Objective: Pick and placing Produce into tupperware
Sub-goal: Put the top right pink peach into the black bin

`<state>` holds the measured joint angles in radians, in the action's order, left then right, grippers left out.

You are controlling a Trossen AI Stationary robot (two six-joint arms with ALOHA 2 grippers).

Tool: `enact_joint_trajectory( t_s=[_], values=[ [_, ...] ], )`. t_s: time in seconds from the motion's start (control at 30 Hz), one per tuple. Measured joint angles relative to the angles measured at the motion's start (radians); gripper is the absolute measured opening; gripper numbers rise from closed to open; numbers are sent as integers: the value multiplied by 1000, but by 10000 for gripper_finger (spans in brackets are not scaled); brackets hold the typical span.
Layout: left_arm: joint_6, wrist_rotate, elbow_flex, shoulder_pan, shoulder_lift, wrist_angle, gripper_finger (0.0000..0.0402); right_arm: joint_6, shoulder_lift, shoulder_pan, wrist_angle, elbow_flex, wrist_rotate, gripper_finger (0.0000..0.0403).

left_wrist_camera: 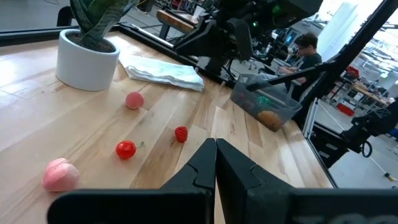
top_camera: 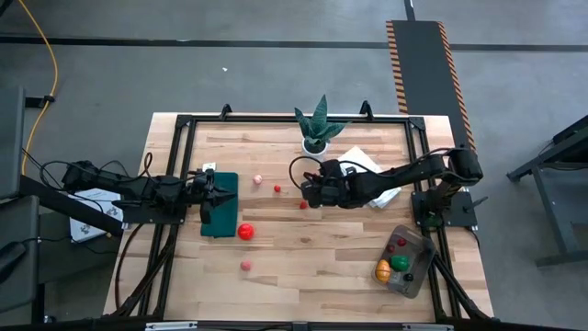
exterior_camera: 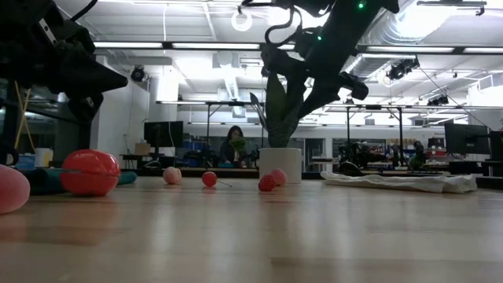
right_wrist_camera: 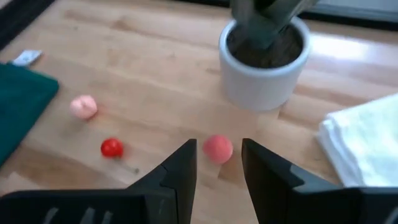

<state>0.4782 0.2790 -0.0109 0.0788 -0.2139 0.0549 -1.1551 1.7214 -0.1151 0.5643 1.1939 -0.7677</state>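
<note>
The tupperware (top_camera: pixel 405 260), clear and greyish, sits at the table's right front corner with an orange, a green and red pieces in it. The right gripper (right_wrist_camera: pixel 217 163), part open and empty, hangs over a pink ball (right_wrist_camera: pixel 217 149) near the white pot (right_wrist_camera: pixel 264 59); it should drop straight and centre before closing. The left gripper (left_wrist_camera: pixel 215 163) waits shut over the green mat (top_camera: pixel 221 203).

Clear tupperware (top_camera: pixel 405 260) is sitting tilted at about 4 o'clock, holding orange, green and red produce; six red and pink pieces (top_camera: pixel 245 232) are lying loose mid-tabletop.
</note>
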Motion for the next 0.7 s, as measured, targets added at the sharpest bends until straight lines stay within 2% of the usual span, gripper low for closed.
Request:
enact_joint_trajectory(
  t_s=[0.23, 0.5, 0.7],
  values=[
    [0, -1, 0, 0, 0, 0, 1, -42, 13, -33, -2, 1, -157, 120],
    [-30, -10, 0, 0, 0, -2, 1, -146, 97, -90, -7, 1, -195, 120],
    [-33, -25, 0, 0, 0, -3, 1, -137, 126, -104, -17, 1, -201, 120]
  ],
)
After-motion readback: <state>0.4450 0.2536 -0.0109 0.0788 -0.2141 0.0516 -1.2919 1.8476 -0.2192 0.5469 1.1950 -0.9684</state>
